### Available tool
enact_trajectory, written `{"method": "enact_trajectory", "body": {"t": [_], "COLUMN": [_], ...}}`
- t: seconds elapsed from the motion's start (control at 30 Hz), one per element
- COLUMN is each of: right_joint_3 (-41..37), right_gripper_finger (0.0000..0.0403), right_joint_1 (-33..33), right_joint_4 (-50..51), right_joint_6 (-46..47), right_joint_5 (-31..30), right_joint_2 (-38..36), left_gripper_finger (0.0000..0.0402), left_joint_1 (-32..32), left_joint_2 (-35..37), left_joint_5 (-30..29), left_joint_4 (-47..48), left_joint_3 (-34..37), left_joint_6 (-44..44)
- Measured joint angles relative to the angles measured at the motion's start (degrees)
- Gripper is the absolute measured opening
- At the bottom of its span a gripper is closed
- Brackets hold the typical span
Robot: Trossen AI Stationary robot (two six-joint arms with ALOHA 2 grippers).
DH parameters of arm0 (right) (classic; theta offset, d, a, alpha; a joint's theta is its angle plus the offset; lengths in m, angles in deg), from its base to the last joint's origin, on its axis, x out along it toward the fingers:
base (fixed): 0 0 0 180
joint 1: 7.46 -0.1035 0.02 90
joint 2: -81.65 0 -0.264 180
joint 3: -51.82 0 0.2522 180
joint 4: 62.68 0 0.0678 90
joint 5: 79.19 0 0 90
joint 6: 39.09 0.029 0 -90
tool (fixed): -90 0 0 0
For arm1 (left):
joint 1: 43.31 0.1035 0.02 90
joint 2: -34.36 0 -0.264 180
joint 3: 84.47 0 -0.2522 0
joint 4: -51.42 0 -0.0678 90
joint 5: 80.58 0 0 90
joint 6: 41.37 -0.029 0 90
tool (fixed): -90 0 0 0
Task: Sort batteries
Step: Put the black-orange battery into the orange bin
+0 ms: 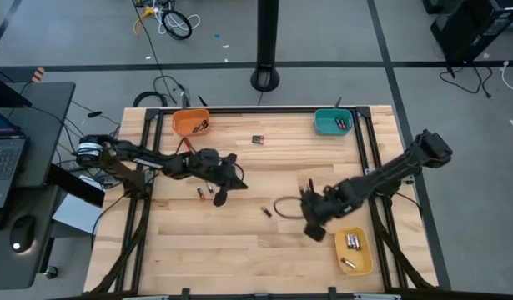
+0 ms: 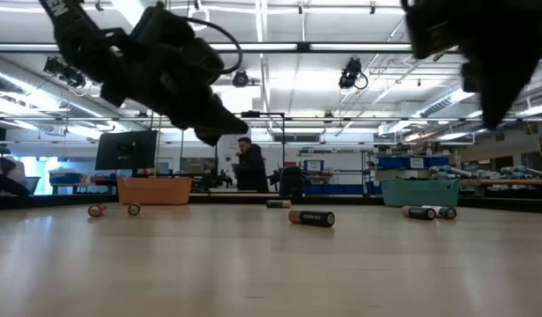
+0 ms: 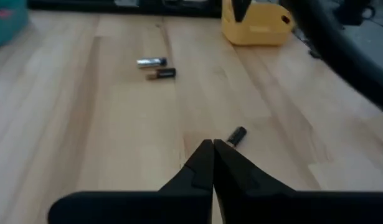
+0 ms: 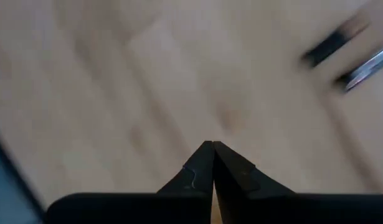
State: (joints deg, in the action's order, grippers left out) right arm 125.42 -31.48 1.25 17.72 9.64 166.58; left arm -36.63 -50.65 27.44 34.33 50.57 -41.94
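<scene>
Both arms, seen from above, reach over the wooden surface (image 1: 239,250). The left gripper (image 1: 220,197) hangs beside two batteries (image 1: 204,192); the right gripper (image 1: 314,227) sits near the yellow bin (image 1: 366,260), which holds several cells. One lone battery (image 1: 267,212) lies between the grippers, another battery pair (image 1: 258,139) rests toward the far edge between the orange bin (image 1: 183,127) and the teal bin (image 1: 326,127), each holding cells too.

Low view: a black battery (image 2: 311,217) lies mid-surface, a pair (image 2: 430,212) farther off to one side, and a person (image 2: 249,165) stands in the room behind.

Left wrist view: the jaws are pressed together, empty, just short of a dark cell (image 3: 236,134).

Right wrist view: the jaws meet, holding nothing, with two blurred cells (image 4: 347,53) well ahead.
</scene>
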Motion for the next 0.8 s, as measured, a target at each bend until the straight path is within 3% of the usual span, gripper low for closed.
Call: {"method": "enact_trajectory", "body": {"t": [0.3, 0.57, 0.8], "right_joint_3": [-1.66, -6.05, -11.28], "right_gripper_finger": [0.0052, 0.0104, 0.0110], "right_joint_1": [10.71, 12.88, 12.97], "right_joint_4": [-6.64, -8.68, -11.92], "right_joint_6": [2.63, 11.64, 15.34], "right_joint_5": [-8.24, -11.66, -11.72], "right_joint_2": [0.37, 0.37, 0.37], "left_gripper_finger": [0.0009, 0.0009, 0.0008], "left_joint_1": [3.19, 5.44, 5.40], "left_joint_2": [0.00, 0.00, 0.00], "left_joint_5": [-6.30, -7.85, -7.87], "left_joint_4": [-13.18, -14.84, -14.65], "left_joint_3": [7.47, 8.02, 8.02], "left_joint_6": [0.19, 0.79, 0.58]}}
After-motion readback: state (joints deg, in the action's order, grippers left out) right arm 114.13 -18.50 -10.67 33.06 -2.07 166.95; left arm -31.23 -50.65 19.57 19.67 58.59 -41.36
